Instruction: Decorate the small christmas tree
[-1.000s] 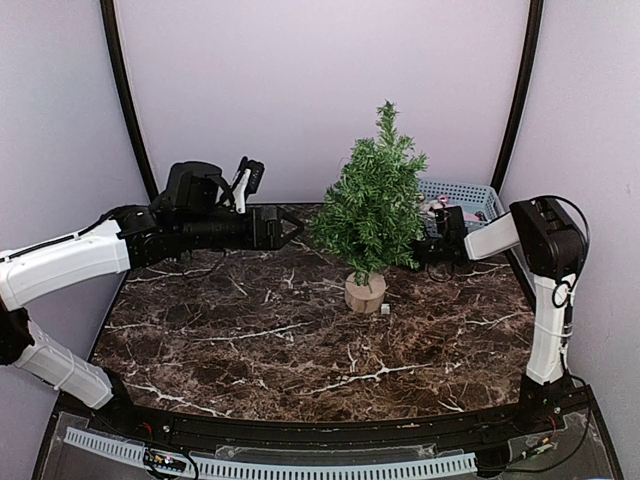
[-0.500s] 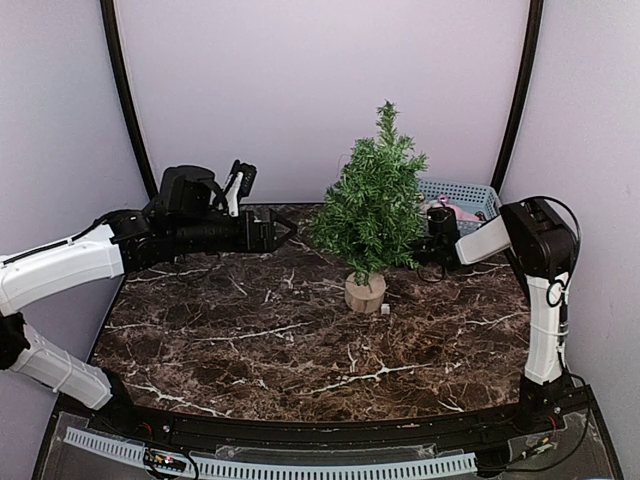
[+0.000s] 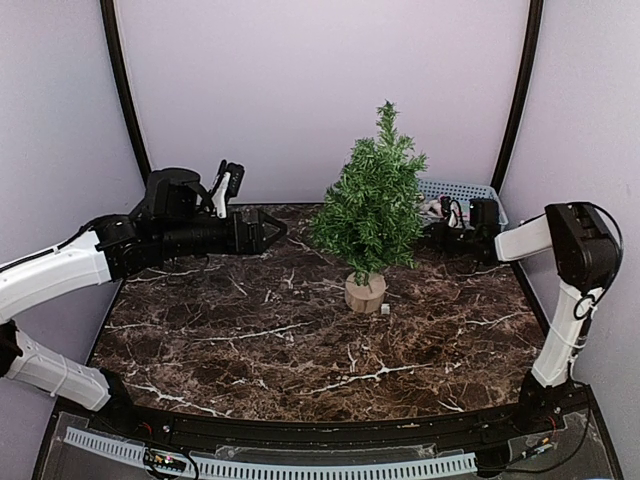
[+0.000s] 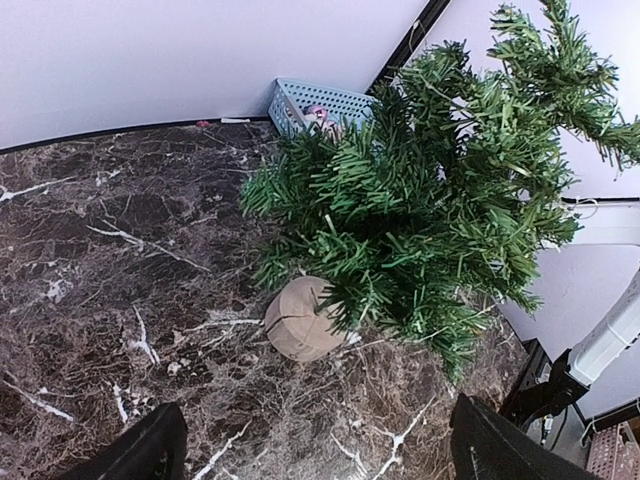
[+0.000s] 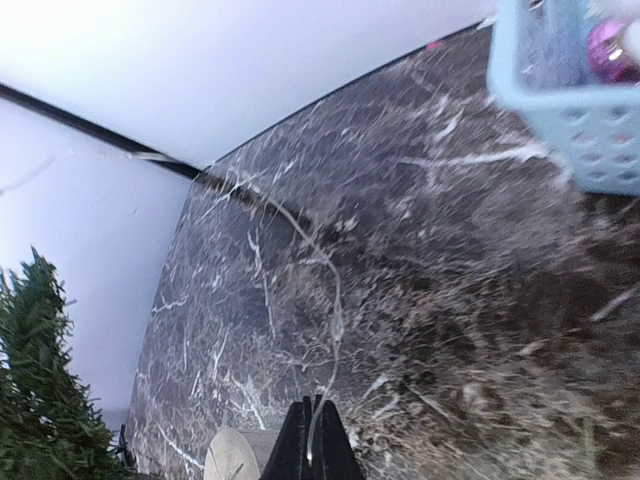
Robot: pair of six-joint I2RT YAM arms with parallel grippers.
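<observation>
The left jaws stand wide open above the dark marbled bench (image 3: pixel 250 340). Ahead of them, upright between the 2 arms' jaws, is the small bushy green christmas tree (image 3: pixel 375 205) on its round pale wooden base (image 4: pixel 300 322). The right jaws are pressed together just beside its foliage, perhaps on a thin pale thread; the blur leaves this unsure. A light blue perforated plastic basket (image 5: pixel 560 110) sits near them.
</observation>
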